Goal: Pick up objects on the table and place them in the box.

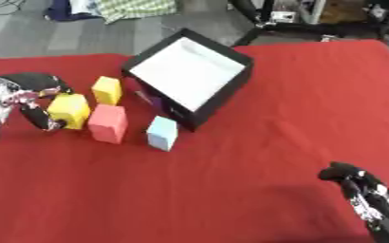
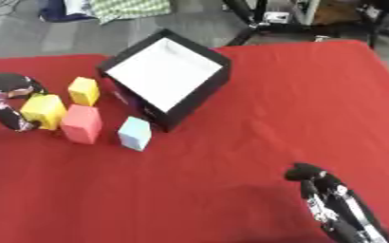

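A black box (image 1: 223,97) with a white inside sits tilted at the table's middle back. To its left stand a small yellow block (image 1: 107,89), a pink block (image 1: 108,123) and a light blue block (image 1: 162,133). A larger yellow block (image 1: 70,110) stands furthest left, and my left hand (image 1: 33,95) curls round it, fingers above and thumb below. The block rests on the red cloth. My right hand (image 2: 330,201) shows at the lower right, away from all blocks, fingers relaxed and holding nothing.
The red table (image 1: 256,156) runs wide and bare in front and to the right of the box. A small purple shape (image 1: 151,98) shows against the box's left wall. Beyond the far edge are grey floor, cloth and black stands.
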You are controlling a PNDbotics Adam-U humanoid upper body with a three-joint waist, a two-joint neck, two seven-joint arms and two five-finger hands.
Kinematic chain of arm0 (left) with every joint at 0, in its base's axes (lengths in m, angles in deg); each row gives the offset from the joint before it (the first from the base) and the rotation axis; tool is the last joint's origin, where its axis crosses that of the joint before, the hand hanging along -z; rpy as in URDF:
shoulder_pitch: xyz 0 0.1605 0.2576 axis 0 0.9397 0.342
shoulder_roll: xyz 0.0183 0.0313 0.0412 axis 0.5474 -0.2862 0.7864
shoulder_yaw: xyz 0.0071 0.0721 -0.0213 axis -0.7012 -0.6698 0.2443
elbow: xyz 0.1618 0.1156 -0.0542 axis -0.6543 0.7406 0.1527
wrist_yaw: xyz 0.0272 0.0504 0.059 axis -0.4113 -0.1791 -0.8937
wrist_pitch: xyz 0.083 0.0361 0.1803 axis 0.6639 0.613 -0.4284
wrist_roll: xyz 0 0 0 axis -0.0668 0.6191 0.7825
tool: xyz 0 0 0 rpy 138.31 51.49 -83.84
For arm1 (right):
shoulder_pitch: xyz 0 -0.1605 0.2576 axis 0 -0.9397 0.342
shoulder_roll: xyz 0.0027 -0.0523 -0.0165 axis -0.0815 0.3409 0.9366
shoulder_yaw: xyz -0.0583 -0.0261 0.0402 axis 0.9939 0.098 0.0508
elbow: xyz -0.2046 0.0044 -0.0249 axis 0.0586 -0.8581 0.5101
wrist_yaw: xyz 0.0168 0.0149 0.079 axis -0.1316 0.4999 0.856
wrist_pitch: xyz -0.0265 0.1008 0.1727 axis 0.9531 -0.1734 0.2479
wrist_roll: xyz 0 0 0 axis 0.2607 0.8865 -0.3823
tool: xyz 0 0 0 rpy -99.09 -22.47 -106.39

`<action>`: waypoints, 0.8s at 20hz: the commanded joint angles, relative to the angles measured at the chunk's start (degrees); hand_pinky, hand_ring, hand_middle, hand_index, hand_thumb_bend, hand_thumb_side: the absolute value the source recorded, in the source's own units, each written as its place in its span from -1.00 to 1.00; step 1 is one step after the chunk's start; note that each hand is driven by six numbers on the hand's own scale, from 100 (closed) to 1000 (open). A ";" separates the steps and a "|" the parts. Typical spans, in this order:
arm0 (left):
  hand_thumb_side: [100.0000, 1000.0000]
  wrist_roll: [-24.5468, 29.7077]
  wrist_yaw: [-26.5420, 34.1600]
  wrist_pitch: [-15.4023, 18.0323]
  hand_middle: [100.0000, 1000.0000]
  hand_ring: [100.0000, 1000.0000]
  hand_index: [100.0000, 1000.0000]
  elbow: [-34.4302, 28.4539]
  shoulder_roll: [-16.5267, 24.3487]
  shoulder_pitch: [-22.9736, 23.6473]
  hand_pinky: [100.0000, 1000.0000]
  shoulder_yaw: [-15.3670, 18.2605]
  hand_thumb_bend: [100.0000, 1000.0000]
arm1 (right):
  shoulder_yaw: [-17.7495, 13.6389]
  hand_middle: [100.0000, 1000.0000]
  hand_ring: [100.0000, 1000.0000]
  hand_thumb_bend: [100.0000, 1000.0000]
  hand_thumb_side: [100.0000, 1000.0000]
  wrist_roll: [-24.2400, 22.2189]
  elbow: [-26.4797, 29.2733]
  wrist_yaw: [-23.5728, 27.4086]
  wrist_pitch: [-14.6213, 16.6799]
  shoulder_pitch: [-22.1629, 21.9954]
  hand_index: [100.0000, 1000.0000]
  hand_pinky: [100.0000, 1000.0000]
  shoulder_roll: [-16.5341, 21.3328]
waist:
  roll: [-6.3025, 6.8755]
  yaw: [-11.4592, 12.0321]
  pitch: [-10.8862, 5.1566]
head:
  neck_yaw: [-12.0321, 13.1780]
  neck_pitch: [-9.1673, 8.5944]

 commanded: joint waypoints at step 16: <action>-0.91 0.97 5.10 -1.95 0.01 0.13 0.44 -10.41 -7.76 -14.54 0.43 -4.21 -0.82 | 0.59 0.38 0.56 -1.00 -0.03 -0.84 0.16 1.07 0.02 0.15 0.62 1.00 0.32 | -1.11 -0.98 -1.65 | 0.75 -0.09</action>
